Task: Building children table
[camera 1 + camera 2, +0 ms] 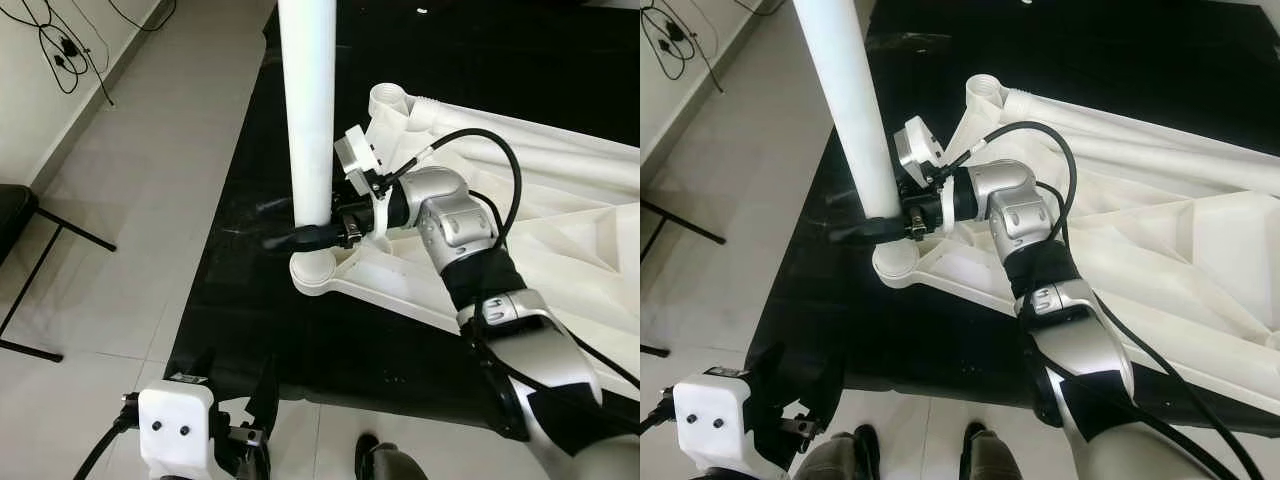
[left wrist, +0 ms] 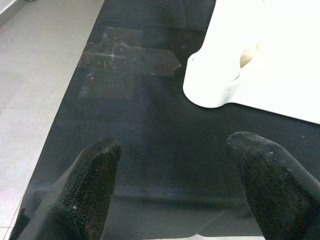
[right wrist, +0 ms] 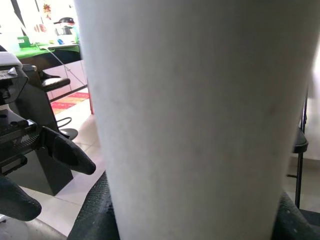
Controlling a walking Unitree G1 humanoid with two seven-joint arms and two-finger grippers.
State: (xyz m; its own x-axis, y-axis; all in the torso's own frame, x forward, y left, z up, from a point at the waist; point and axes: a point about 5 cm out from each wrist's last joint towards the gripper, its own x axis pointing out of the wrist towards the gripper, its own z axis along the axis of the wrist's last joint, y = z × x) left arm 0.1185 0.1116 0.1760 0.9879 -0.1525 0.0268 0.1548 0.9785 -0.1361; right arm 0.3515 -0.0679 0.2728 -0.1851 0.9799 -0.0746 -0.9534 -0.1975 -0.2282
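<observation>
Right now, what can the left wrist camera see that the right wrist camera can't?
The left wrist view has the black mat, a taped patch on it, a white round leg socket at the upside-down table top's corner, and the open left gripper hovering above the mat.

The right wrist view has the white table leg up close, gripped by the right gripper, with black chairs behind.

Both show black fingers and pale floor tiles.
</observation>
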